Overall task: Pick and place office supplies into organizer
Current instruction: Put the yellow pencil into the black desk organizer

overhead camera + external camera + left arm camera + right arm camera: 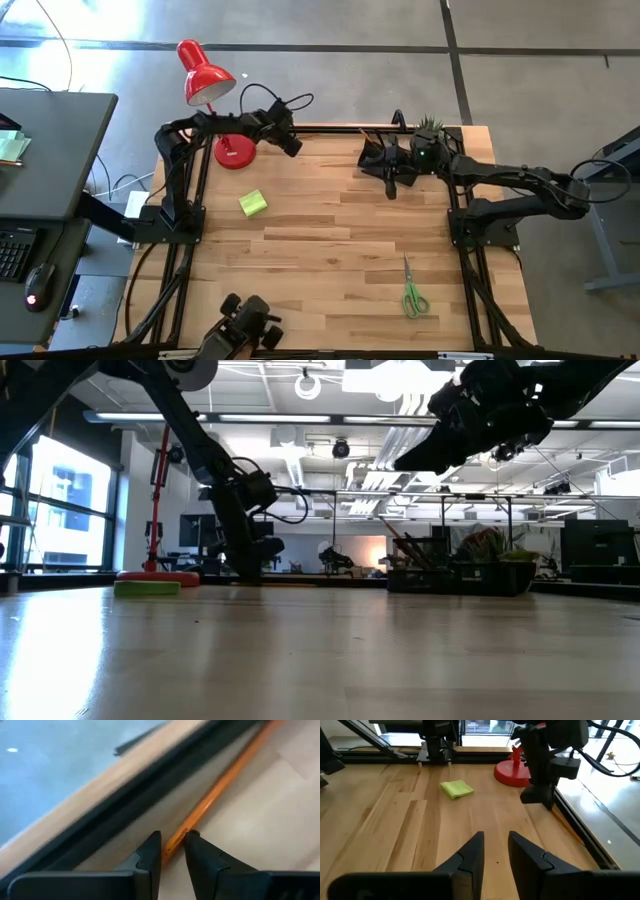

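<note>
Where the high view looks down: left gripper [291,143] low at the table's far edge beside the red lamp [207,72], right gripper [392,183] raised near the black organizer [378,152] and potted plant [430,125]; yellow-green sticky-note block [253,203] on open wood, green-handled scissors [412,293] well apart toward the near side. Low view: left gripper [250,550] down near the tabletop, right gripper [455,445] high above the organizer [420,572]. Left wrist view: fingers [150,852] slightly parted, straddling the end of an orange pencil [220,790] against the dark edge rail [165,770]. Right wrist view: fingers [472,851] parted, holding nothing.
</note>
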`<state>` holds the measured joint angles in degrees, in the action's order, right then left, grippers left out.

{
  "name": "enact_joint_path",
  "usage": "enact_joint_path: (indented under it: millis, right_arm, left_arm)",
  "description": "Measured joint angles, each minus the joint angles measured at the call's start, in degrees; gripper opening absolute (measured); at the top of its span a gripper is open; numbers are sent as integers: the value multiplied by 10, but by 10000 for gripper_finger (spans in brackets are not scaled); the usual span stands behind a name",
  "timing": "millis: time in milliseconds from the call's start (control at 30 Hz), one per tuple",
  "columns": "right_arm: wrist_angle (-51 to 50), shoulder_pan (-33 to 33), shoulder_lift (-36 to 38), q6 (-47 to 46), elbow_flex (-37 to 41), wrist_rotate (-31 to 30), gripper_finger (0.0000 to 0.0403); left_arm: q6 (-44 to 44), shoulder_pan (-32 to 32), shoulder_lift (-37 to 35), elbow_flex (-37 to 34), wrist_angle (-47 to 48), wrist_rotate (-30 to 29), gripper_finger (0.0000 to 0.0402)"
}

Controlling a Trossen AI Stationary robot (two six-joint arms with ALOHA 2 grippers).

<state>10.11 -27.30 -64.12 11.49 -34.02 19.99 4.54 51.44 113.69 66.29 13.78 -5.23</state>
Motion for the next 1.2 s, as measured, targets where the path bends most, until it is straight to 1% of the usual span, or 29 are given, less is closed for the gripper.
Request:
enact_joint_path:
  millis: [100,333,400,500,567,667,700,867,1033,1200]
  right_arm:
    - [0,1,0,4,0,0,78]
    - [4,0,0,6,0,0,78]
    - [7,0,0,10,0,0,78]
    - [10,0,0,16,0,0,78]
    - [13,0,0,18,0,0,78]
    - [14,0,0,25,0,0,78]
    - [14,0,0,25,0,0,78]
    - [25,0,0,25,0,0,78]
    - [30,0,0,38,0,0,78]
    - [18,0,0,45,0,-1,78]
  left_arm:
    - [-21,0,-1,1,23,21,69]
    - [-33,-12,-4,1,70,18,69]
    - [-42,-20,-9,1,79,10,69]
    - [-71,-39,-19,-2,98,-21,66]
    - [-95,-54,-24,-3,108,-42,53]
    - [-128,-72,-27,-4,113,-49,16]
    - [-136,-78,-27,-4,113,-50,9]
    - [-148,-94,-27,-4,111,-51,21]
    - [-163,-112,-41,-4,113,-38,4]
    - [-196,-144,-65,-4,110,-43,10]
